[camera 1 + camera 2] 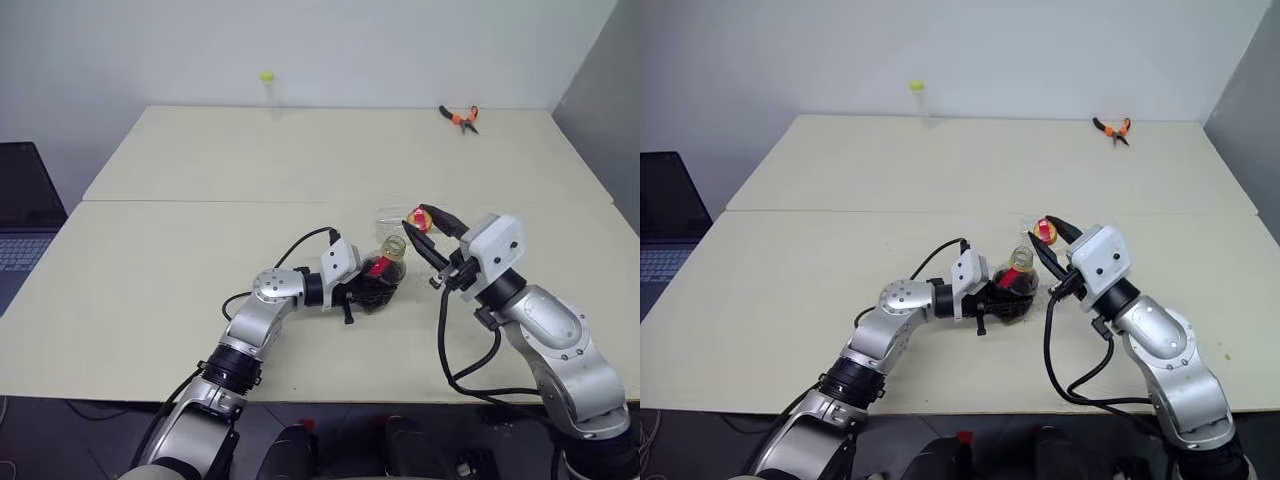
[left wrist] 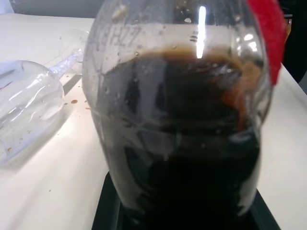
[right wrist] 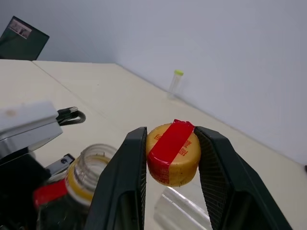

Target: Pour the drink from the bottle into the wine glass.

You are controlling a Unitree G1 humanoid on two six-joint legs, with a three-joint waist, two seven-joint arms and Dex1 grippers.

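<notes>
Reaching in from the lower left of the head view, the left arm bends at the elbow and points its left gripper [image 1: 362,287] sideways toward the right arm, fingers closed on the round base of the bottle [image 1: 384,282]. The bottle stands upright near the middle of the table [image 1: 180,250], uncapped, with dark drink [image 1: 380,292] filling its lower part. The right arm rises from the lower right, forearm angled up and inward, with the right gripper [image 1: 428,236] just above and beside the bottle mouth. Its fingers clamp the yellow cap [image 1: 420,220], clear of the neck. The wine glass [image 1: 390,214] lies just behind the bottle. A thin tube [image 1: 267,92] stands at the far edge, pliers [image 1: 460,117] lie at the far right, and a laptop [image 1: 25,215] sits off the table's left side.

Left wrist view: the bottle [image 2: 182,120] sits between the black fingers [image 2: 108,211], drink [image 2: 182,163] reaching most of the way up. The wine glass [image 2: 29,110] lies on its side beside it.

Right wrist view: both fingers [image 3: 127,177] press the cap [image 3: 173,152] from opposite sides, red tape across its top. The open bottle mouth [image 3: 93,165] stands just beside it.
</notes>
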